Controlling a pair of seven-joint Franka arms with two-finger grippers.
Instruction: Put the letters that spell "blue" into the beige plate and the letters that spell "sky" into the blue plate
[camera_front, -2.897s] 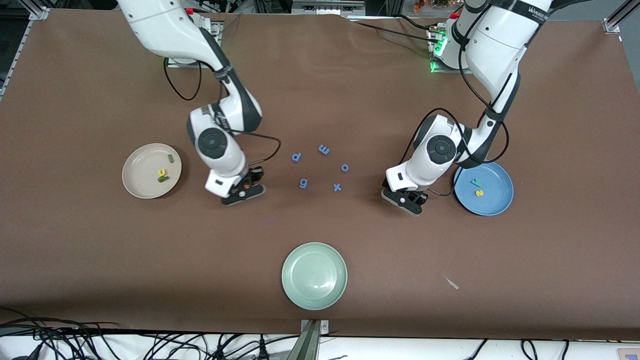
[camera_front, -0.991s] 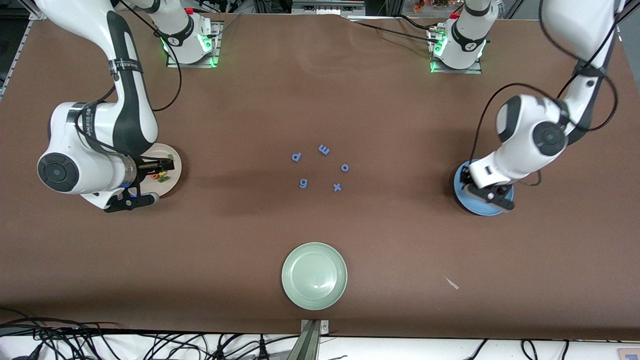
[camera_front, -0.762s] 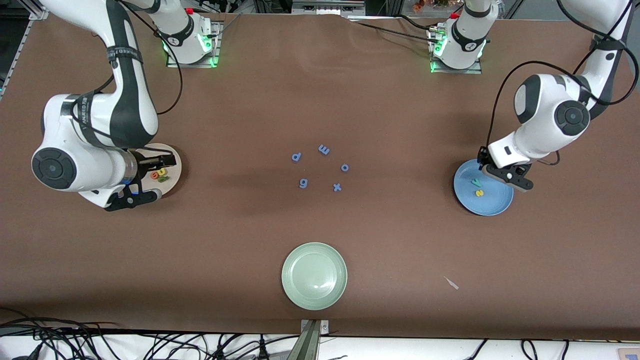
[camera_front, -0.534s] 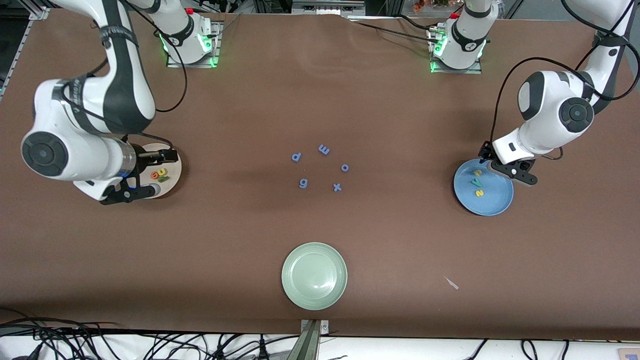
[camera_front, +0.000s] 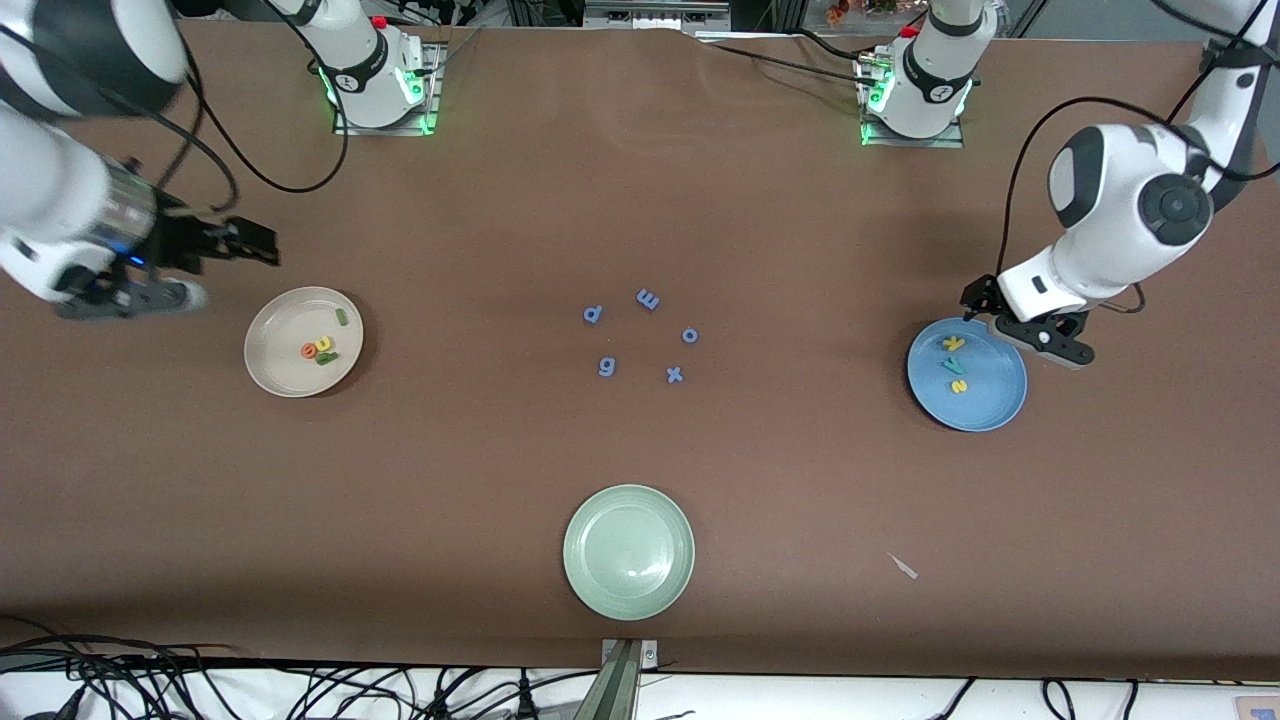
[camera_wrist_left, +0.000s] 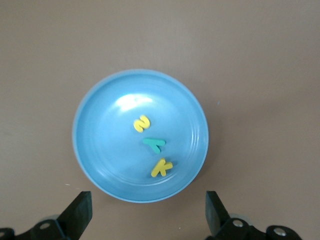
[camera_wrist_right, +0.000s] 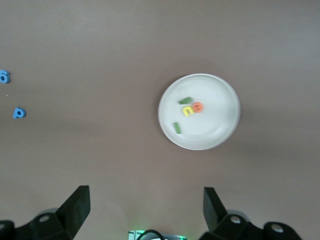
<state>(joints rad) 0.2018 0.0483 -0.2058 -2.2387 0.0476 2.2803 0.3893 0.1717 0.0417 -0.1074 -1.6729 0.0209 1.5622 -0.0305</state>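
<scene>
The beige plate (camera_front: 275, 375) (camera_wrist_right: 217, 127) holds the orange "e" (camera_front: 309, 350) (camera_wrist_right: 198, 106), yellow "u" (camera_front: 323, 344) (camera_wrist_right: 188, 110), light green "b" (camera_front: 327, 357) (camera_wrist_right: 186, 100) and dark green "l" (camera_front: 341, 317) (camera_wrist_right: 176, 128). In the blue plate (camera_front: 995, 405) (camera_wrist_left: 100, 145) lie the yellow "k" (camera_front: 953, 343) (camera_wrist_left: 161, 167), teal "y" (camera_front: 953, 365) (camera_wrist_left: 153, 145) and yellow "s" (camera_front: 959, 386) (camera_wrist_left: 142, 123). My left gripper (camera_front: 1020, 322) (camera_wrist_left: 146, 215) hangs open and empty over the blue plate's rim. My right gripper (camera_front: 200, 270) (camera_wrist_right: 145, 210) is open and empty, high over bare table beside the beige plate.
Several blue letters sit mid-table: "p" (camera_front: 593, 314), "m" (camera_front: 648, 298), "o" (camera_front: 690, 335), "g" (camera_front: 606, 367) and "x" (camera_front: 675, 375). A pale green plate (camera_front: 628, 551) lies nearest the front camera. A small pale scrap (camera_front: 903, 566) lies toward the left arm's end.
The left gripper opened, left the yellow "k" in the blue plate and rose. The right gripper lifted off the beige plate, where the orange "e" now lies, toward its end of the table.
</scene>
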